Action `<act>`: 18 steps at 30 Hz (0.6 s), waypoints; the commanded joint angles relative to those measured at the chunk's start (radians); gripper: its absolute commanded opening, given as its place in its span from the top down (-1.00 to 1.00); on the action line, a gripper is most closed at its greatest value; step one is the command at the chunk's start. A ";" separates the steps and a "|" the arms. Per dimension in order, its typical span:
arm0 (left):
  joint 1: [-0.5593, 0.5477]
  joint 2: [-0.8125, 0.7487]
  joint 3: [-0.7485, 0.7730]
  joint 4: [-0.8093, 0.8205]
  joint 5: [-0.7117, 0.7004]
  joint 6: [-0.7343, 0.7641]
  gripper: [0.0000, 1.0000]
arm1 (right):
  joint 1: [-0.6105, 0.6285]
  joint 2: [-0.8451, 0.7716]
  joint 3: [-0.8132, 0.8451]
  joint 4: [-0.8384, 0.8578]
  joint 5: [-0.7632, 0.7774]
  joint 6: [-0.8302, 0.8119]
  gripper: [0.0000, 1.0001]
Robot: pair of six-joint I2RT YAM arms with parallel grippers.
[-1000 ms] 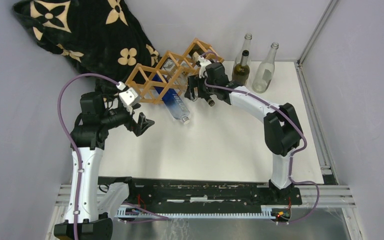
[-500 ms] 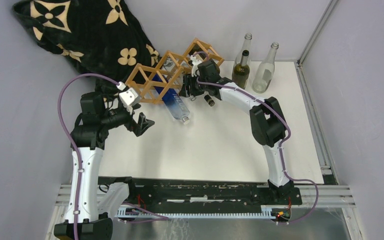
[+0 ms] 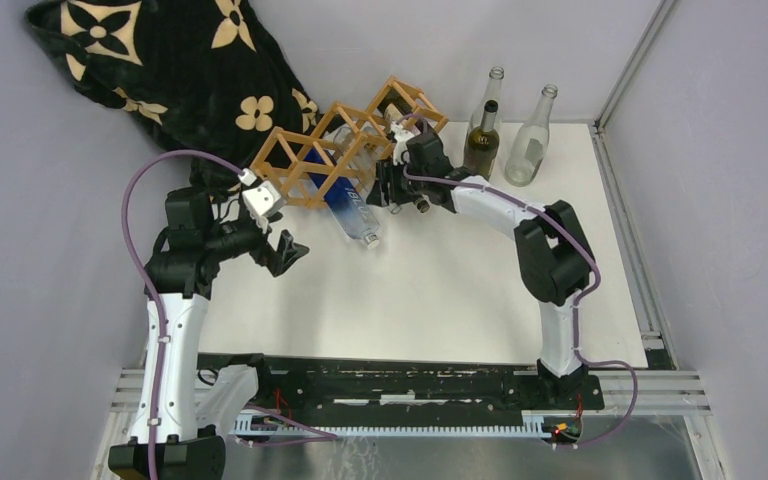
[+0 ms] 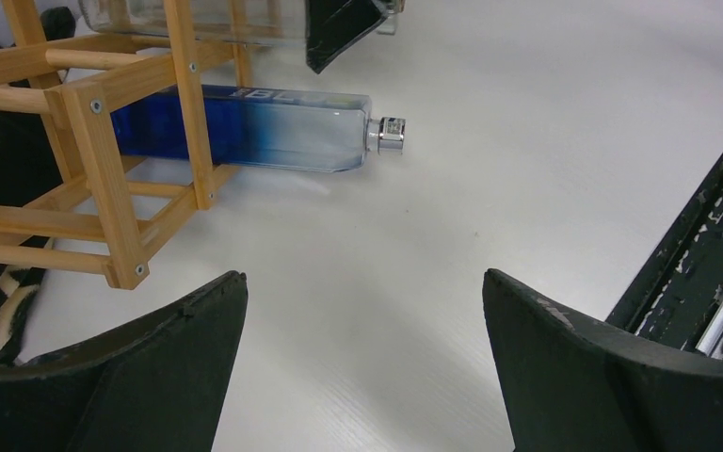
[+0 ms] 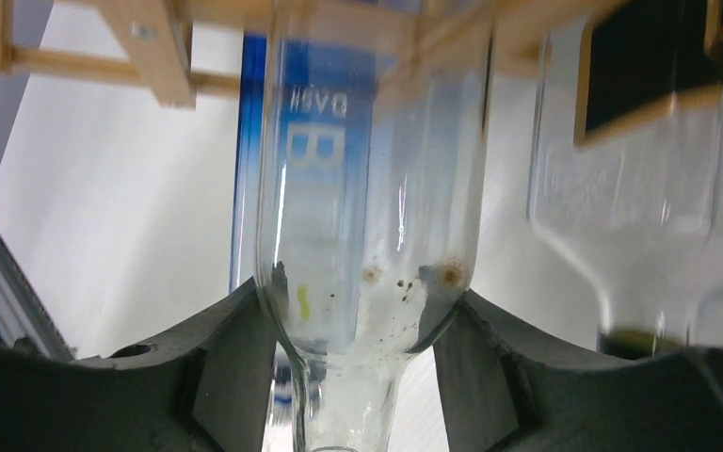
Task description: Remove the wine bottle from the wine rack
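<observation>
The wooden wine rack (image 3: 332,150) lies slanted at the back of the table, also in the left wrist view (image 4: 104,132). A clear wine bottle (image 5: 367,188) lies in one of its cells, neck toward the front. My right gripper (image 5: 362,330) is shut on the bottle's shoulder, both fingers (image 5: 235,348) touching the glass, at the rack's front side (image 3: 388,185). A blue bottle (image 3: 355,212) lies in a lower cell, its capped neck sticking out onto the table (image 4: 264,127). My left gripper (image 4: 365,292) stands open and empty over bare table, near the rack's left end (image 3: 285,250).
A third bottle with a dark label (image 5: 621,179) lies in the rack beside the held one. Three upright bottles (image 3: 515,130) stand at the back right. A black flowered cloth (image 3: 160,70) is heaped behind the rack. Grey walls close in the table.
The right gripper's jaws have closed onto the clear bottle's shoulder, and its arm shifted slightly at the rack. The left arm has barely moved.
</observation>
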 commanded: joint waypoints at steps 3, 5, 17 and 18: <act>0.002 -0.013 -0.026 -0.042 -0.032 0.180 -1.00 | 0.000 -0.265 -0.233 0.170 -0.056 0.025 1.00; 0.002 -0.017 -0.038 -0.055 -0.037 0.218 -1.00 | 0.000 -0.335 -0.317 0.207 -0.070 0.044 1.00; 0.002 -0.036 -0.070 -0.164 -0.041 0.494 -1.00 | 0.001 -0.590 -0.600 0.347 -0.189 0.165 1.00; 0.003 -0.039 -0.072 -0.170 -0.043 0.517 -1.00 | 0.000 -0.607 -0.616 0.352 -0.202 0.171 1.00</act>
